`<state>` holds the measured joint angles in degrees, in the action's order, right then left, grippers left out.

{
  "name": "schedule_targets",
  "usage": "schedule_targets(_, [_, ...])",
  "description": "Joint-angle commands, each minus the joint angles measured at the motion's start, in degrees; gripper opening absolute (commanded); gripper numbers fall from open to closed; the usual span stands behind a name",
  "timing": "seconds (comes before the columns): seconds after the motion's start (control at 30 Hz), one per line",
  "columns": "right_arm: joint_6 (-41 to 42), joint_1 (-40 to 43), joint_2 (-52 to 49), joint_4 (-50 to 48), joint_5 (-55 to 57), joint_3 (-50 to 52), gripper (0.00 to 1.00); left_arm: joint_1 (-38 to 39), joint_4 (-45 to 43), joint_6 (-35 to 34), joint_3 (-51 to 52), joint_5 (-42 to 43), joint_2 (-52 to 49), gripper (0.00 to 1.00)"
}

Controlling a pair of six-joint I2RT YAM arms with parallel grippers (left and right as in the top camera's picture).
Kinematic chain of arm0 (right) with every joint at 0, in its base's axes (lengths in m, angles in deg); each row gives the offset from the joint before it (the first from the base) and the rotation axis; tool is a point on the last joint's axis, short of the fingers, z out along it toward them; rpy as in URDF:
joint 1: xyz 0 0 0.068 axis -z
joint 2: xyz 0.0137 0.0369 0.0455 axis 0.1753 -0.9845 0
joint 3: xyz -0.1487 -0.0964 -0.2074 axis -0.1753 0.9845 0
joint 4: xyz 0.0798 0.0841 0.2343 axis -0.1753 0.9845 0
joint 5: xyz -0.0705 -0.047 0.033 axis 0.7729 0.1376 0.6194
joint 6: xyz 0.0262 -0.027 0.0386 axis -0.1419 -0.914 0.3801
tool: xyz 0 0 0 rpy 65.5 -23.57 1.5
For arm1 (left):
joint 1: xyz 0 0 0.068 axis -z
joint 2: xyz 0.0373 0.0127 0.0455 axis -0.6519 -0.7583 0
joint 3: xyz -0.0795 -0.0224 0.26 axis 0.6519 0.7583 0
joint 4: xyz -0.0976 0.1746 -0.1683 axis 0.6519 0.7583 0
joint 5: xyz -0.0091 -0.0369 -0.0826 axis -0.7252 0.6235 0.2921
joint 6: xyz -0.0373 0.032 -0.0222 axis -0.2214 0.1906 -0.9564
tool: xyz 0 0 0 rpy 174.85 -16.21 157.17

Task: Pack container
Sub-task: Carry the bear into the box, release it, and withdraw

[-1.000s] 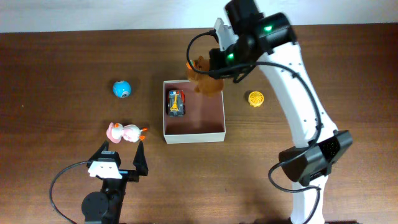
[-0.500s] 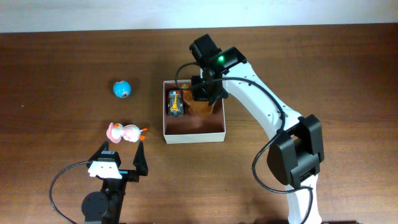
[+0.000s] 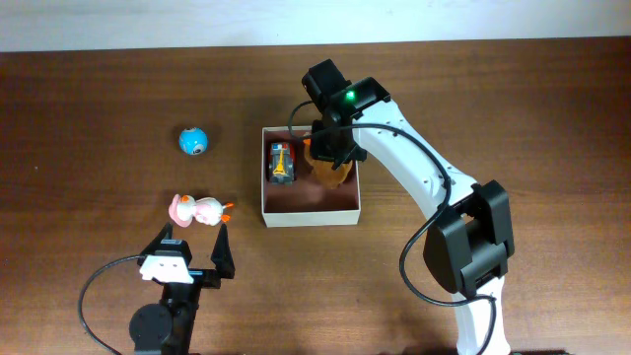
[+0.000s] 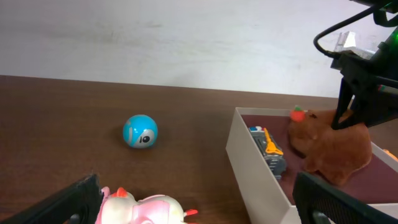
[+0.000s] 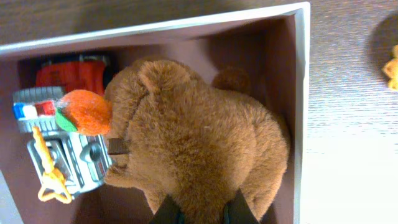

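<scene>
The container (image 3: pixel 311 219) is a square white-walled box with a pink-brown inside at the table's middle. My right gripper (image 3: pixel 330 156) is shut on a brown plush toy (image 3: pixel 332 173) and holds it inside the container's far right part. The right wrist view shows the fingers (image 5: pixel 202 214) pinching the plush (image 5: pixel 199 137), which has an orange knob on its head. A grey and red toy car (image 3: pixel 281 163) lies in the container's far left part, next to the plush. My left gripper (image 3: pixel 192 258) is open and empty near the front edge, just in front of a pink and white duck toy (image 3: pixel 197 210).
A blue ball (image 3: pixel 193 141) lies left of the container. A yellow toy (image 5: pixel 392 68) lies on the table right of the container and is hidden under the arm in the overhead view. The left wrist view shows the ball (image 4: pixel 140 132), duck (image 4: pixel 146 208) and container wall (image 4: pixel 255 168).
My right arm has come down from above the container's far edge, carrying the plush into the container. The container has shifted slightly right. The left arm has not moved.
</scene>
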<state>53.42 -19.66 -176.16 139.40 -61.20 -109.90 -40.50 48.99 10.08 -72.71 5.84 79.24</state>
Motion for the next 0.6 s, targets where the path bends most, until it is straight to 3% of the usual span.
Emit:
schedule_targets(0.0, [2.5, 0.2, 0.2, -0.1, 6.6, 0.3, 0.08, -0.4, 0.0, 0.7, 0.3, 0.4, 0.5, 1.00])
schedule_targets(0.23, [2.5, 0.2, 0.2, -1.9, 6.9, 2.8, 0.10, -0.4, 0.0, 0.7, 0.3, 0.4, 0.5, 1.00])
schedule_targets(0.37, [2.4, 0.3, 0.2, -3.0, 7.2, 3.6, 0.49, -0.4, 0.0, 0.7, 0.3, 0.4, 0.5, 1.00])
schedule_targets(0.57, [-1.7, 0.3, 0.3, -3.5, 5.9, 2.4, 0.53, -0.4, 0.0, 0.7, 0.3, 0.4, 0.5, 1.00])
